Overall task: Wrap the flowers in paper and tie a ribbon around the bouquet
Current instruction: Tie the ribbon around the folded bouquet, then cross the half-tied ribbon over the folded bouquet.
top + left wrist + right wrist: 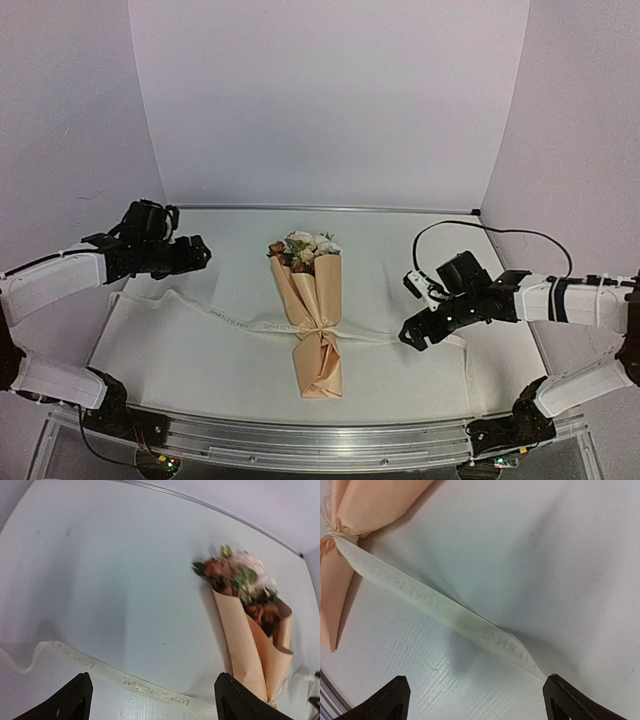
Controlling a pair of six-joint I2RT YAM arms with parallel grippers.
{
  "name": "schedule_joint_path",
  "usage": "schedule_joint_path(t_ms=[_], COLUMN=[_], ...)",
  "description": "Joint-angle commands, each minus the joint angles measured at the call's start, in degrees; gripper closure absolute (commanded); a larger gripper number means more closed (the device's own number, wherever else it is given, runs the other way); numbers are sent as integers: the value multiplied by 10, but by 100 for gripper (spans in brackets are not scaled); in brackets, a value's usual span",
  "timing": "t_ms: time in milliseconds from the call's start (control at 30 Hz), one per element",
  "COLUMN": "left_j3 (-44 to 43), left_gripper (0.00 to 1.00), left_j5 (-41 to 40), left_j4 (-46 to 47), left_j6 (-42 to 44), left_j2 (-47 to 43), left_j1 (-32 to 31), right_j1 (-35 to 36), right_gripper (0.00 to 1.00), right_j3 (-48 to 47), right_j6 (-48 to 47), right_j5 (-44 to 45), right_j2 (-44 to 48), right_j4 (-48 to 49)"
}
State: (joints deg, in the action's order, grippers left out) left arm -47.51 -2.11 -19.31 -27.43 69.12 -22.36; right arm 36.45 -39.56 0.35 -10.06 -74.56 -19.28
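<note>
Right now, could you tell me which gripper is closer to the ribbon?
The right gripper, directly over the ribbon; the left gripper hovers higher over it.

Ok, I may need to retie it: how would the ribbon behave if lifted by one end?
Probably floppy: the ribbon twists and ripples where it lies. Likely very light, being thin and narrow. Pulling may drag the bouquet, since it is tied round its waist.

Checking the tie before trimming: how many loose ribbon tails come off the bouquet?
2. One ribbon tail trails left from the knot on the bouquet; the other trails right from the same knot. None appears hidden.
</note>
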Motion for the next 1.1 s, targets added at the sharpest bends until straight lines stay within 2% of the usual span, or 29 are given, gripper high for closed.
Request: schedule_joint_path(t_ms=[0,67,200,333,500,767,1067], left_j3=[-21,-20,-19,-12,9,-16,-24], left_gripper=[16,18,21,26,25,25,21], left_j5=[45,54,65,95,87,44,101], left_j4=[69,82,103,124,132,87,86], left_j6=[120,149,153,147,246,380,455], left_j2=[40,58,83,93,117,186,232], left_j1=[-95,-122,-145,-151,-197,-213,-231], right_j1=[30,42,73,105,118,119,119], right_gripper=[5,5,8,11,18,27,37], right_j3=[18,25,6,-9,-22,-26,-25], right_j6=[-94,-104,-135,-178,-206,-217,-234], right_j5=[-54,-71,-81,-42,0,7,21], right_j2=[-42,-63,-111,-150,-189,-238,-260], right_j4=[173,225,234,240,283,331,352])
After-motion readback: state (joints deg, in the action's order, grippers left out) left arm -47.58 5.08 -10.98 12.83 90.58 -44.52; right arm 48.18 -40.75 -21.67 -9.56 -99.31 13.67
